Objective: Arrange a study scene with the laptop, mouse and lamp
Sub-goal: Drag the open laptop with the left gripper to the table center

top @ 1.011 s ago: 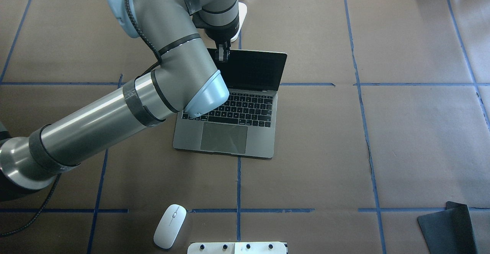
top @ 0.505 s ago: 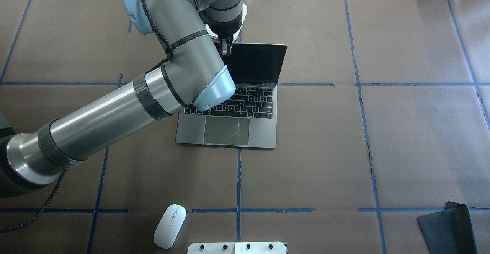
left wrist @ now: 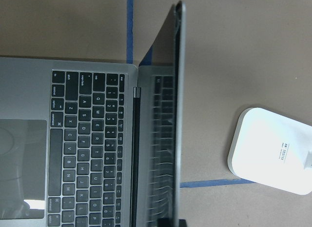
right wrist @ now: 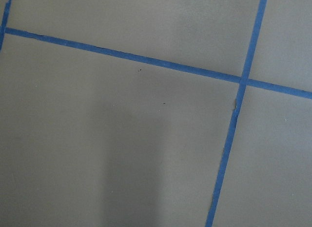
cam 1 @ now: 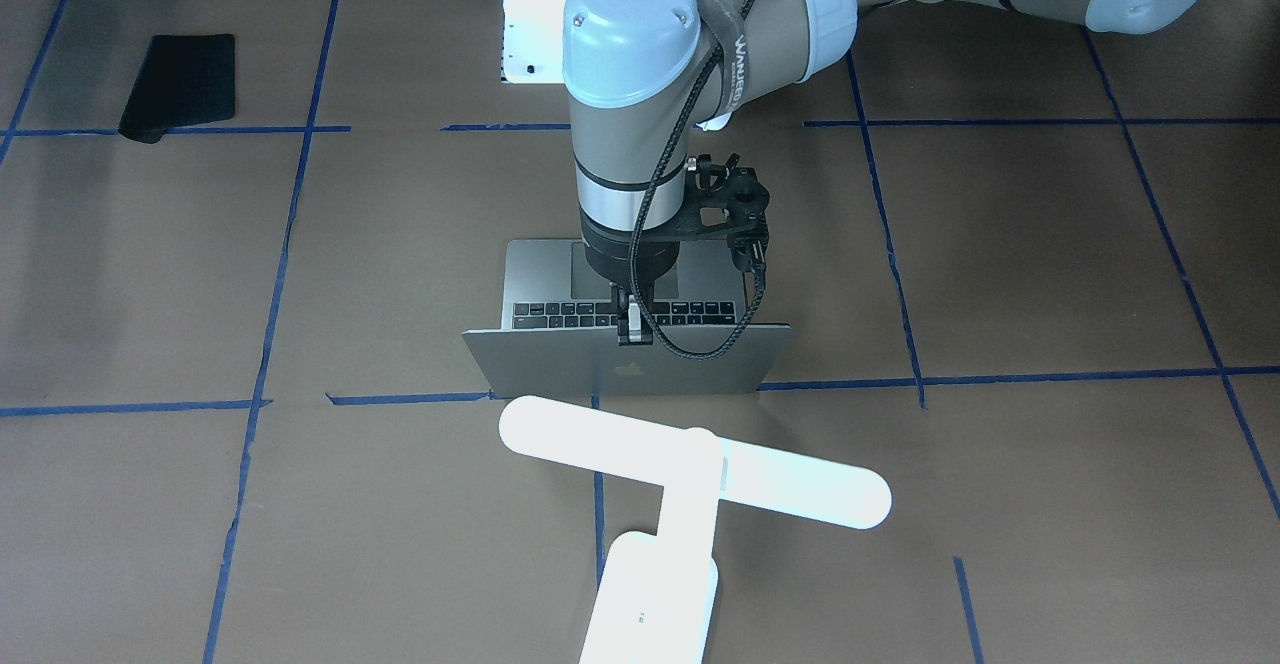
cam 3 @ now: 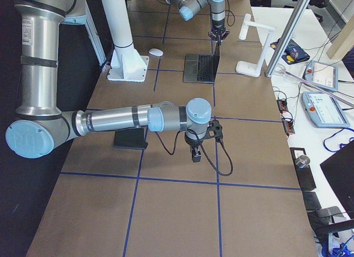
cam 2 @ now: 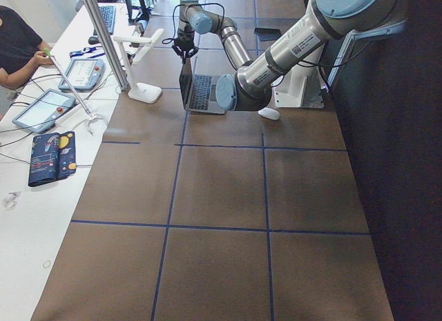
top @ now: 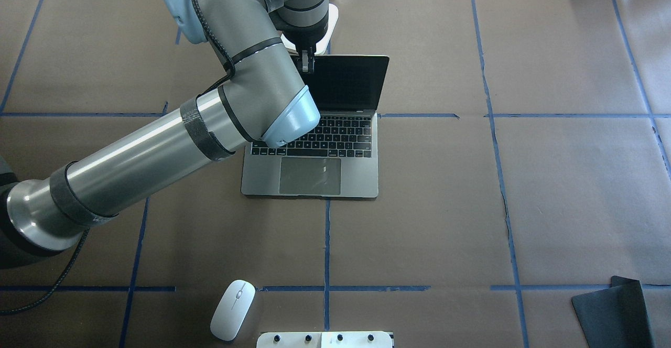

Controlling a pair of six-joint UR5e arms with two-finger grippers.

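Left claw (cam 1: pixel 634 332) pinches the top edge of the screen of the open laptop (top: pixel 309 176), which sits flat on the surface (top: pixel 524 206) just before the lamp (cam 1: pixel 690 469), so placing it looks nearly done; next, I'd say, a gentle release, then the mouse (top: pixel 233 310) near the robot's edge.

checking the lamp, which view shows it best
Front-facing: the lamp shows large, bar, arm and base. Overhead the left arm hides most; the left wrist view catches only its base; side views show it small.
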